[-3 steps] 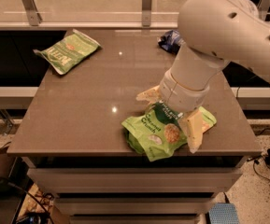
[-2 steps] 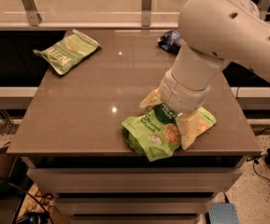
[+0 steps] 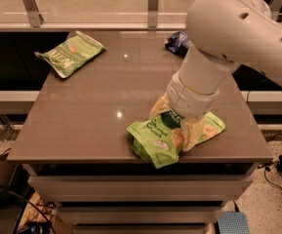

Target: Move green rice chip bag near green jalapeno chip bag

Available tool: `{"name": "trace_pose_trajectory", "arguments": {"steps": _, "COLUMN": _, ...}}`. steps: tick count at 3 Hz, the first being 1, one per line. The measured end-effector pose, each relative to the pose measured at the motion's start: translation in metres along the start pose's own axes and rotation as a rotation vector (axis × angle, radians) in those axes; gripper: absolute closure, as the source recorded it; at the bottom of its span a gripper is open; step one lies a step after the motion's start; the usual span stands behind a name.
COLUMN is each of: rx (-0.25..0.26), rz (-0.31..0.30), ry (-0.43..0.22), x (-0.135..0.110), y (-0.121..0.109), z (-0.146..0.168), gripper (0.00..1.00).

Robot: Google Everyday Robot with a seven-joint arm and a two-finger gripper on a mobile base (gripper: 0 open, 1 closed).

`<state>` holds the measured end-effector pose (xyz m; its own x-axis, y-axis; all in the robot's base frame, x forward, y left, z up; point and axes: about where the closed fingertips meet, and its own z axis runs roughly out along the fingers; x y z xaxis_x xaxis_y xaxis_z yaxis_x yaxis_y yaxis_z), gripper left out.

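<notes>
The green rice chip bag [image 3: 152, 136], bright lime green and puffy, lies near the front right edge of the table [image 3: 96, 101]. My gripper [image 3: 176, 120] comes down on it from above. Its tan fingers [image 3: 193, 132] press in on the bag's upper middle from both sides, and the bag is bunched between them. The green jalapeno chip bag [image 3: 71, 52], flatter and paler, lies at the table's far left corner, well apart from the gripper. My white arm hides part of the lime bag.
A dark blue bag [image 3: 178, 42] lies at the table's far right, partly behind my arm. A glass railing with metal posts [image 3: 152, 6] runs behind the table. The lime bag lies close to the table's front edge.
The gripper's fingers have drawn closer together around the lime bag, and the bag has bunched up slightly. The arm has barely moved. The other bags have not moved.
</notes>
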<state>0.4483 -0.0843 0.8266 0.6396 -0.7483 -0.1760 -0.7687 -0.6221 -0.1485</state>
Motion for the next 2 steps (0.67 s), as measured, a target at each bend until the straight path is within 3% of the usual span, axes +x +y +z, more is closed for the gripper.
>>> {"name": "trace_pose_trajectory", "arguments": {"steps": 1, "rx": 0.000, "rz": -0.001, "ry": 0.001, "x": -0.0005, "y": 0.0000, "z": -0.0005, "gripper": 0.87}}
{"name": "trace_pose_trajectory", "arguments": {"steps": 2, "rx": 0.001, "rz": -0.001, "ry": 0.001, "x": -0.0005, "y": -0.0001, "z": -0.0008, "gripper": 1.00}}
